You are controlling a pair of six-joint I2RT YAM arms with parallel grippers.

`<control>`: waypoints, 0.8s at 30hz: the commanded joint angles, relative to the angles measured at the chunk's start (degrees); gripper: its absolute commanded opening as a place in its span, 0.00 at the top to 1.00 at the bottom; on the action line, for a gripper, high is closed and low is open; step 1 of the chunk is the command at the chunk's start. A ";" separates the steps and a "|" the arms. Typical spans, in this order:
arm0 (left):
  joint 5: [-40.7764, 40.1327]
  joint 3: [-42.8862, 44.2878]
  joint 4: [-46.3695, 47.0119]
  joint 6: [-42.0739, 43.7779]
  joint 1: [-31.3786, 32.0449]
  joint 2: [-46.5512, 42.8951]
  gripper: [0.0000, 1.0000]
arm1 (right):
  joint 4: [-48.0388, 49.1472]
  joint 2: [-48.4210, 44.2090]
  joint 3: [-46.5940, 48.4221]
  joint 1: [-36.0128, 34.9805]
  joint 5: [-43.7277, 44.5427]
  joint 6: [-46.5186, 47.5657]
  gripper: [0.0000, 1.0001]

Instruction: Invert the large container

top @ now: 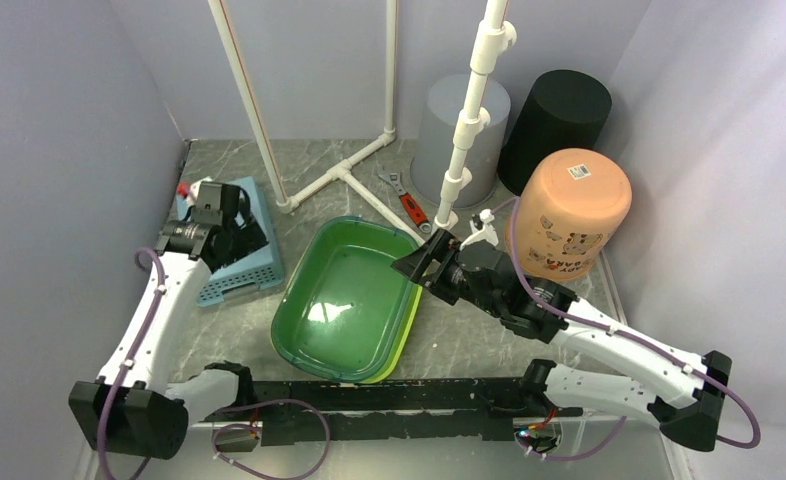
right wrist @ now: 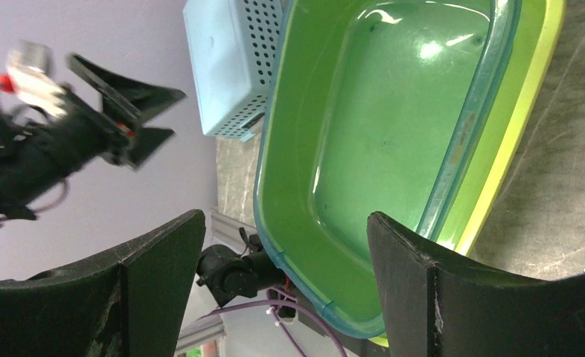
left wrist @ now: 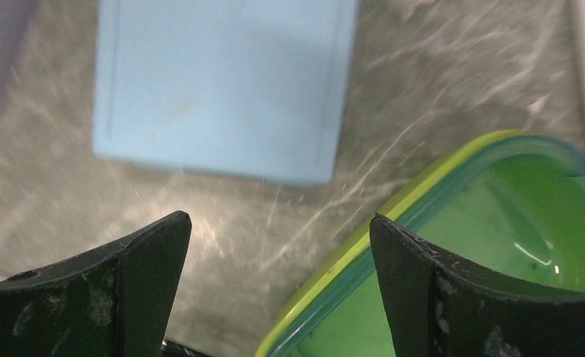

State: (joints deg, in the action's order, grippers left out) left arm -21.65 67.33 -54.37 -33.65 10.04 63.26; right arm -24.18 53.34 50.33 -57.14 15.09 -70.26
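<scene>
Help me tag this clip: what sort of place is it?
Probably a robot lab test cell: plain walls box in a marbled table, a white pipe frame stands on it, robot arms mounted at its near edge.

We see pale lilac-grey walls [top: 59,90] closing the left, back and right of the frame. Below them lies a grey marbled tabletop [top: 449,345] streaked with white veins. A white pipe frame [top: 344,170] rises at upper centre, its foot resting on the tabletop. The light is even and soft, with a darker shadow in the back left corner.
</scene>
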 commanded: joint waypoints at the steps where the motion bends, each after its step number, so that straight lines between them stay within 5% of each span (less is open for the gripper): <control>1: 9.14 -6.09 -0.38 -14.58 -9.25 -5.97 0.05 | -0.20 -4.07 -1.18 0.11 2.52 -0.92 0.16; 10: 23.11 -14.87 9.29 -16.49 -27.79 -3.71 0.05 | 0.37 0.69 2.16 0.02 -3.91 5.29 0.13; 18: 28.69 -19.86 22.78 -15.92 -30.46 1.29 0.05 | 2.92 6.06 3.25 0.06 -8.92 6.84 0.13; 24: 30.29 -15.61 28.69 -11.61 -34.68 10.08 0.06 | 2.32 8.19 4.73 0.08 -9.76 7.94 0.12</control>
State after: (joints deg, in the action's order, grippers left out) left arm 5.98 47.64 -34.24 -48.73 -22.06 68.27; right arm -23.90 61.14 51.86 -57.08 6.85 -64.25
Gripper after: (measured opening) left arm 0.950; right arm 0.872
